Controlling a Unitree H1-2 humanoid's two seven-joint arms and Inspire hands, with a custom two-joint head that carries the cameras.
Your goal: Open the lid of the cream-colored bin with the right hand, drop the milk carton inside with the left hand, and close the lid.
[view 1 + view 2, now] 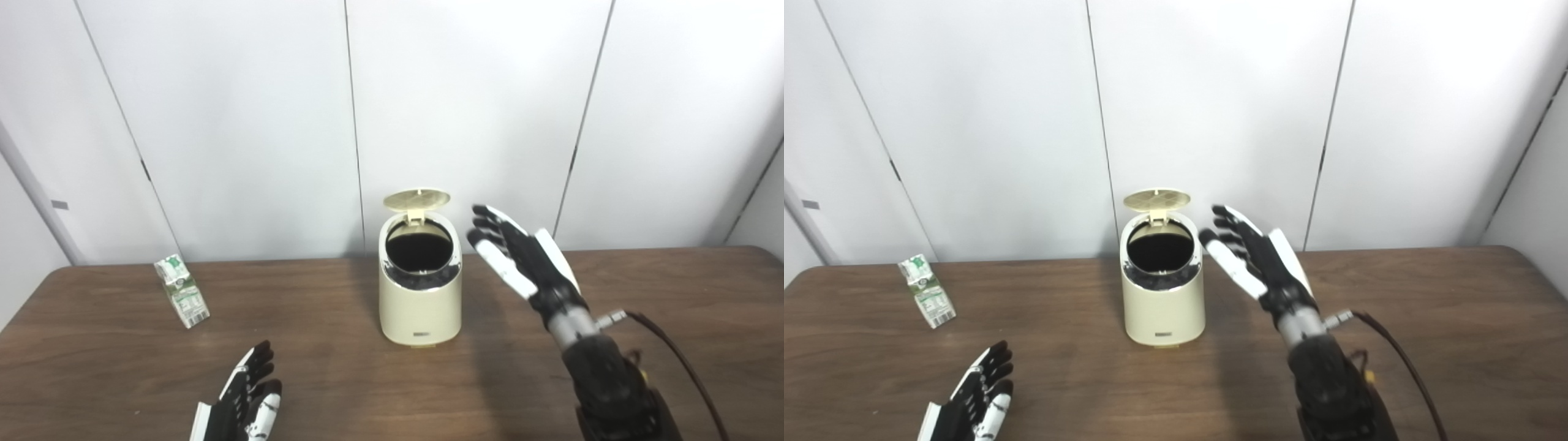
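Reaching for the milk carton, you find it upright, up-left of your spread, empty left hand, while the right hand hovers open beside the lid-up bin.

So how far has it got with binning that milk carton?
The first step looks done: the lid of the cream-colored bin stands open. The right hand hovers open beside it. The milk carton sits untouched on the table, the left hand open and empty nearby. Grabbing, dropping and closing remain.
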